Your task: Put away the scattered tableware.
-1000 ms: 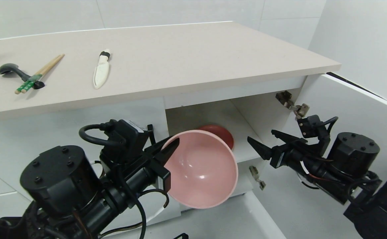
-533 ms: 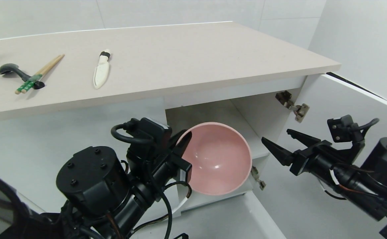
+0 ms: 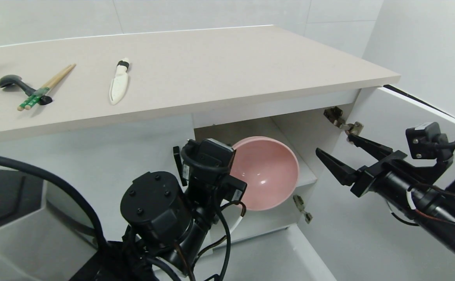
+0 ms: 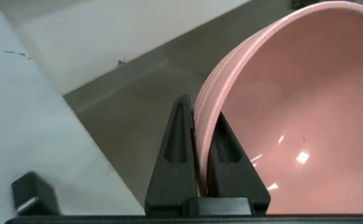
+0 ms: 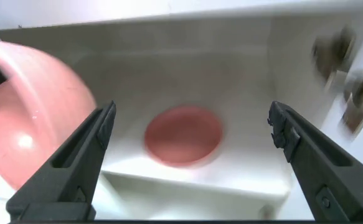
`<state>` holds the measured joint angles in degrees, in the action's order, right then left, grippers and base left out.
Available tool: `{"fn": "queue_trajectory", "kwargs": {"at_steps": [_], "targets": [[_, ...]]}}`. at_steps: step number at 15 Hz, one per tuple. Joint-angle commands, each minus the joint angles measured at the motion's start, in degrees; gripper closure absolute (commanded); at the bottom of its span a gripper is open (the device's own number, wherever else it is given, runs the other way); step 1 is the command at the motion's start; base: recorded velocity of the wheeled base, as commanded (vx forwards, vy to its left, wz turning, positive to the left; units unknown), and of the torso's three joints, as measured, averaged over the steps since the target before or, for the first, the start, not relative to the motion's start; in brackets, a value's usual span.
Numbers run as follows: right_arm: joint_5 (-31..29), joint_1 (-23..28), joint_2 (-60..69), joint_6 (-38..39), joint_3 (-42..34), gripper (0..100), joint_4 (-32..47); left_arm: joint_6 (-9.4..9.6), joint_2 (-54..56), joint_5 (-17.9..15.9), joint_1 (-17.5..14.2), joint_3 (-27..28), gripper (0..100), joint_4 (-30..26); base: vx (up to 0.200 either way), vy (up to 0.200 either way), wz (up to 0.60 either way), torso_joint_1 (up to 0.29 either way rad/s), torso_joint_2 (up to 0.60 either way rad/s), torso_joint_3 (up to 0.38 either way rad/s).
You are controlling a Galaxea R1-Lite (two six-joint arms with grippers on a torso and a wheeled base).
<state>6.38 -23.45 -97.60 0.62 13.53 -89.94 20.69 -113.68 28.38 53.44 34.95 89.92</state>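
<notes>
At the mouth of the open cabinet [image 3: 307,134], the left gripper [image 4: 201,112] pinches the rim of the pink bowl [image 3: 268,171], with one finger on the outer wall and the other inside. The bowl is tipped on its side, its hollow facing out of the cabinet and up. It hangs over the front part of the cabinet's shelf; whether it touches the shelf cannot be told.

Farther back inside the cabinet, a red bowl [image 5: 183,134] sits on that same shelf, behind the pink one and apart from it.

Just outside the cabinet's opening, on the side of its swung-open door [image 3: 391,117], the right gripper [image 3: 333,143] hangs with its fingers spread wide and nothing between them. It points into the cabinet, near the upper hinge [image 3: 344,125].

On the counter [image 3: 219,62] above the cabinet, well off toward its closed left part, lie a white knife [image 3: 119,82] and, farther left, a pair of chopsticks [image 3: 46,86] resting across the handle of a black spoon [image 3: 16,84].
</notes>
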Motion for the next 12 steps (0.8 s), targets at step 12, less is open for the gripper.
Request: {"fn": "queue_trajectory", "kwargs": {"at_steps": [12], "targets": [[0.04,-2.30,0.83,-0.89,-0.17,0,-0.06,-1.00,-13.32,6.95,1.84,18.66,100,0.08,0.000,0.000,0.00,0.000,0.00,0.000]]}}
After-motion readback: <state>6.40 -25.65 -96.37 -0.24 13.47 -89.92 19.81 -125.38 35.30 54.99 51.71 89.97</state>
